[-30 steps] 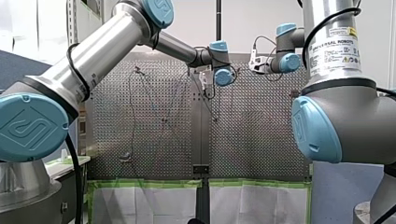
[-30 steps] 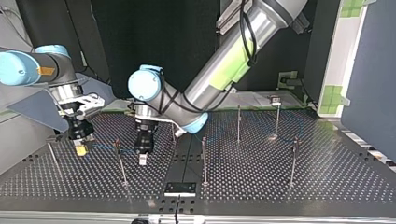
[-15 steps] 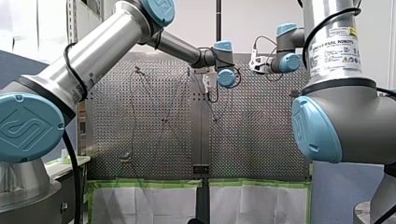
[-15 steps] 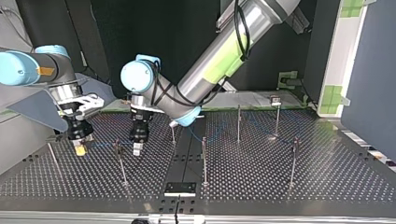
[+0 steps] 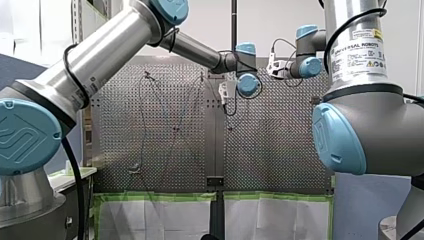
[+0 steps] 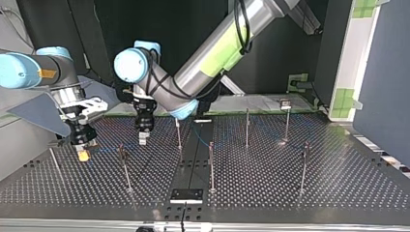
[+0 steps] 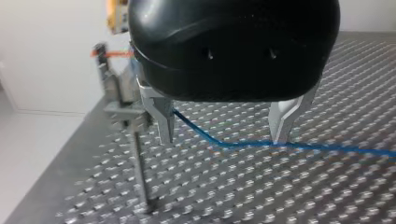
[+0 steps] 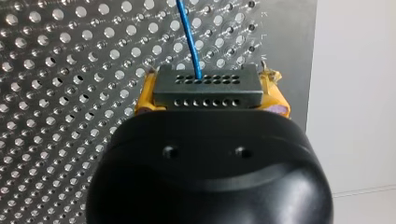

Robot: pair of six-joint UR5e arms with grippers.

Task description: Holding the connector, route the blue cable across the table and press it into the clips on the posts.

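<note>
In the right wrist view my right gripper [image 8: 211, 92] has its yellow pads shut on the grey connector [image 8: 205, 84], and the blue cable [image 8: 188, 37] leaves it ahead. In the top view that gripper [image 6: 83, 153] hangs low at the left. My left gripper [image 6: 143, 138] hovers further back, between two posts. Its own view shows the left gripper [image 7: 222, 140] open, metal fingers [image 7: 161, 119] wide apart. The blue cable [image 7: 243, 145] runs across just under the tips. A post with a clip [image 7: 122, 109] stands right beside one finger.
Several thin posts rise from the perforated table [image 6: 338, 183]: one near the right gripper [image 6: 124, 164], others at the middle [image 6: 211, 164] and the top view's right [image 6: 303, 164]. A black plate [image 6: 186, 195] sits at the near edge.
My left gripper has come down and drawn back. My right arm has stayed still with the connector.
</note>
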